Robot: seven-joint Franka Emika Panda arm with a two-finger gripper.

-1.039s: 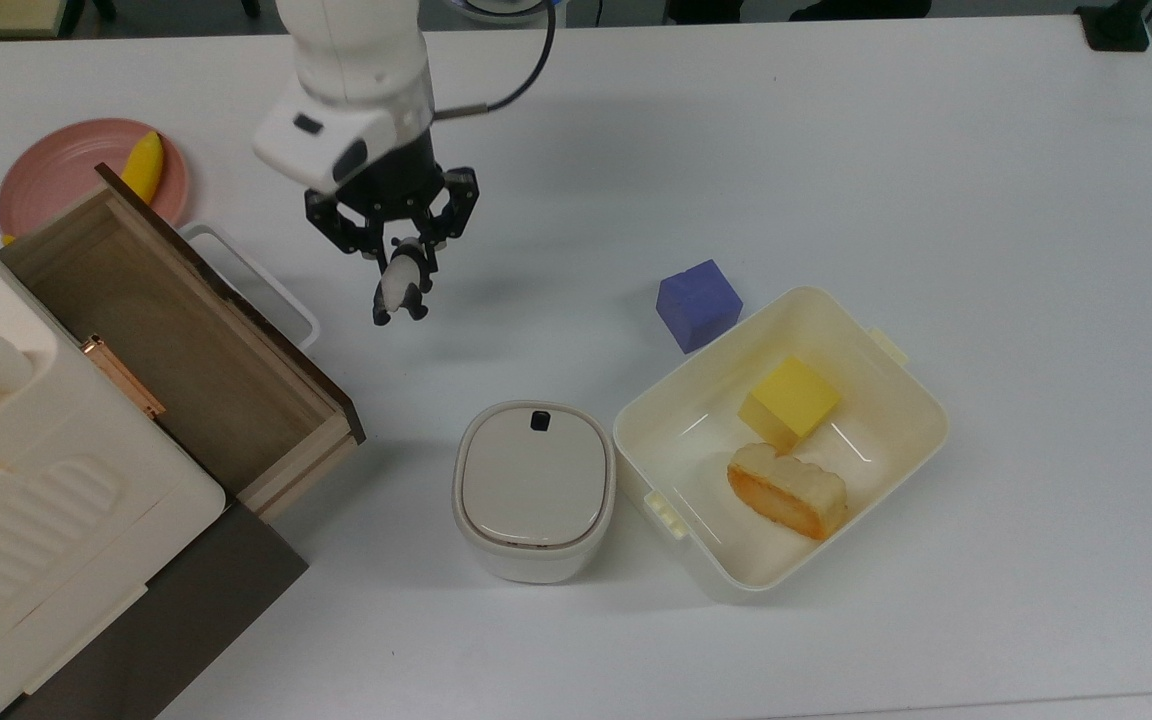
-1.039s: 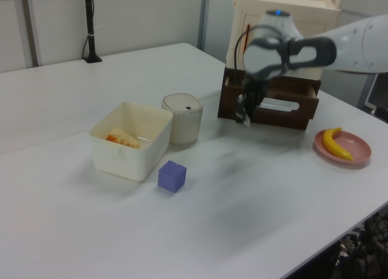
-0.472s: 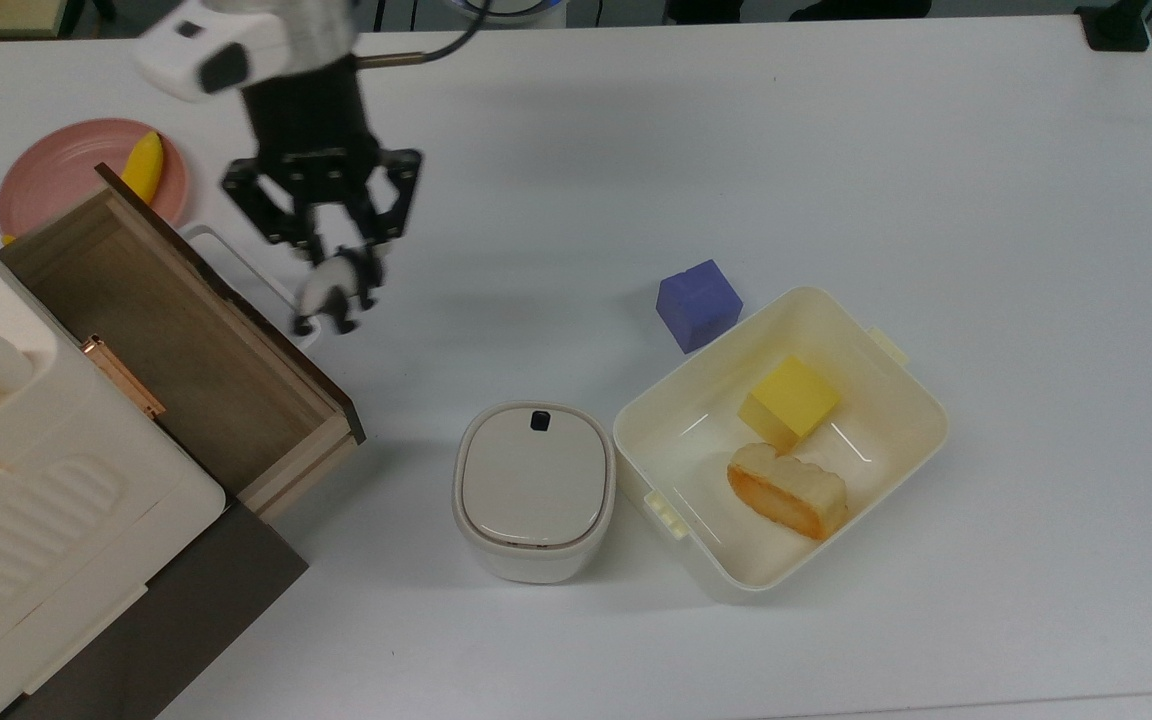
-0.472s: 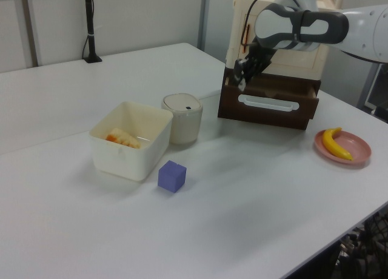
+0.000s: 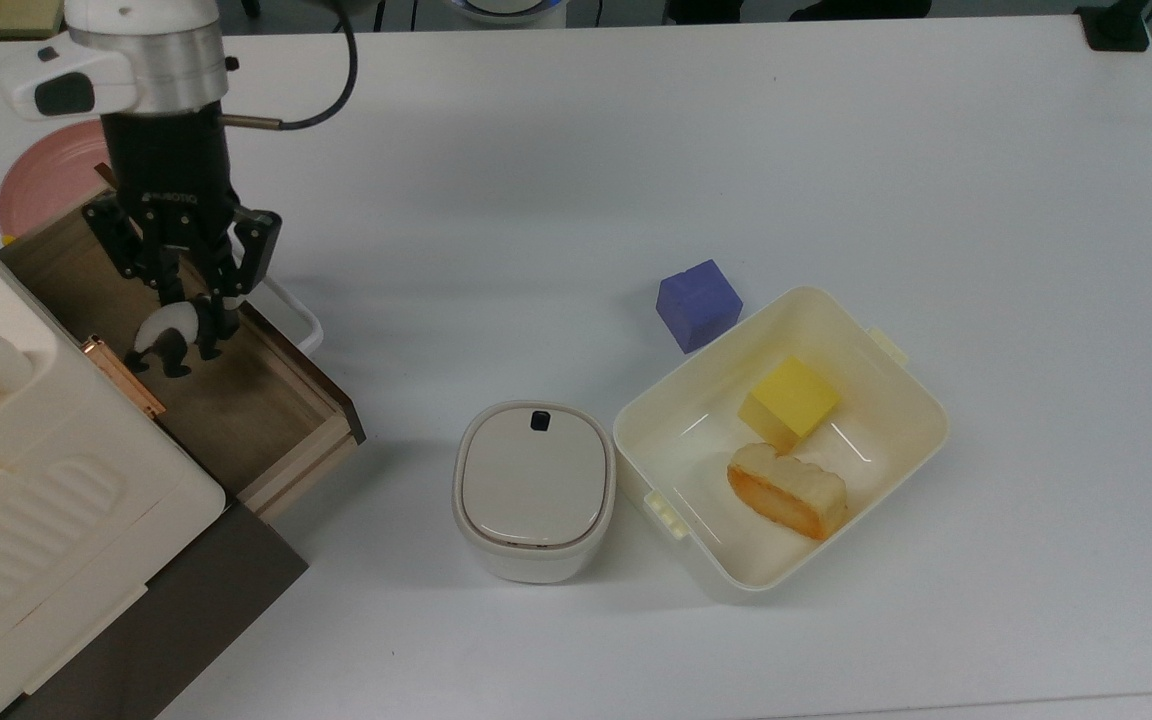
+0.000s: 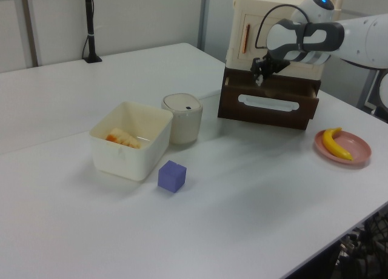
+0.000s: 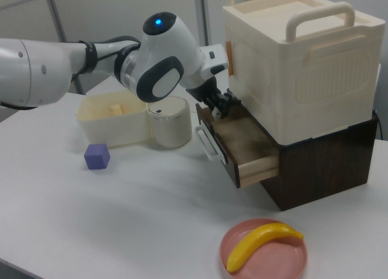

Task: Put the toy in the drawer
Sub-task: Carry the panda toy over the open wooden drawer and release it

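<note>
1. The black two-finger gripper [image 5: 186, 300], which a second ago was hanging over bare table beside the open light-wood drawer with the dark brown front and white loop handle [image 5: 266, 405], is now hovering over the drawer's open cavity.
2. Its fingers are closing narrowly on the tiny black-and-white panda toy [image 5: 162, 345], pinching it from above; the toy is hanging above the drawer floor, not resting on it.
3. Judging from this, carrying is nearly done; lowering and releasing remain.
4. The top view is showing the toy inside the drawer's outline.
5. The right view is showing the gripper [image 7: 223, 107] above the drawer [image 7: 254, 164], in front of the cream cabinet [image 7: 303, 60].
</note>
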